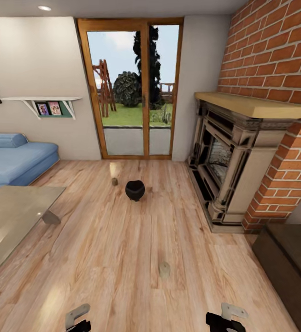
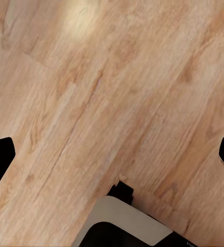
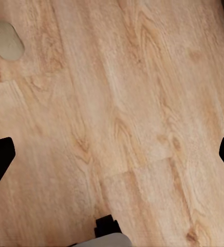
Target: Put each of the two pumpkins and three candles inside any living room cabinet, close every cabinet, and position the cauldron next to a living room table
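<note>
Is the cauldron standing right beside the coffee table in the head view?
No. The cauldron stands alone on the plank floor toward the glass doors, with a clear stretch of bare floor between it and the table.

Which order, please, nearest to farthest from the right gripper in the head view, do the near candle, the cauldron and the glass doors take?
From the right gripper:
1. The near candle, on the floor just ahead and to its left.
2. The cauldron, on the floor mid-room.
3. The glass doors, at the far wall.

Bright daylight, floor (image 1: 122, 249) glare, soft render
</note>
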### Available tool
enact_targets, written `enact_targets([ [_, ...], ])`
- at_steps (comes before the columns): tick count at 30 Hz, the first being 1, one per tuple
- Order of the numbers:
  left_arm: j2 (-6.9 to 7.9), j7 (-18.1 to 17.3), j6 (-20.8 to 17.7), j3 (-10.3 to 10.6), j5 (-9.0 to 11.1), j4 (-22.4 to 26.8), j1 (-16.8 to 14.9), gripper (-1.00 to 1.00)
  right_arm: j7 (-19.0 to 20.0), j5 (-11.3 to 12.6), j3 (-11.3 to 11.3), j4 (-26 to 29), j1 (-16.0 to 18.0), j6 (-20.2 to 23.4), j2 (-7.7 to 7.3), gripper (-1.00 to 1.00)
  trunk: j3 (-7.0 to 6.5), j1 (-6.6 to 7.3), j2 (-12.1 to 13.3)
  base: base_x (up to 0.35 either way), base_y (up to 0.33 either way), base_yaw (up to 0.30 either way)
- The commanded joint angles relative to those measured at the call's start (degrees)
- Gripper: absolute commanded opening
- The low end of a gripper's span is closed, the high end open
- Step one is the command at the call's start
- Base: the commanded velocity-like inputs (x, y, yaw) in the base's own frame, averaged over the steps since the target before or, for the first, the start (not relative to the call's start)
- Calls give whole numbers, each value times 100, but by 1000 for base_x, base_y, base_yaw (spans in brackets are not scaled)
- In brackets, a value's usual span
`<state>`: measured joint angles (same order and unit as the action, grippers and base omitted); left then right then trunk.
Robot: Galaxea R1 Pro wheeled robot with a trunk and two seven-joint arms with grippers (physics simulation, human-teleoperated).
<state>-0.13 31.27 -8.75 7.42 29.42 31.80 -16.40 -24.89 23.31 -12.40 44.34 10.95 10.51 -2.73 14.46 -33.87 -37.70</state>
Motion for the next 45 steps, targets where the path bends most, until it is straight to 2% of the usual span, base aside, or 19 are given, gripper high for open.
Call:
enact_targets([
  [1,4,46,-30,32,20,11,-3,100,-51,33,-34,13,3,29,-12,100,11,-5,-7,337,20,182],
  [14,4,46,-30,39,11,11,-3,100,-51,42,-26,9,3,21,-17,100,25,-5,-7,337,3,73],
  [27,4,46,-30,40,10,11,-3,100,-42,29,-34,-275,-2,-71,-75,100,25,-5,-7,337,0,0],
  [33,4,46,-30,40,10,11,-3,100,-27,-128,-71,-283,-5,-329,-64,100,25,-5,-7,337,0,0],
  [45,4,46,-30,40,10,11,-3,100,-33,-156,-72,-281,-5,-365,-23,100,25,-5,-7,337,0,0],
])
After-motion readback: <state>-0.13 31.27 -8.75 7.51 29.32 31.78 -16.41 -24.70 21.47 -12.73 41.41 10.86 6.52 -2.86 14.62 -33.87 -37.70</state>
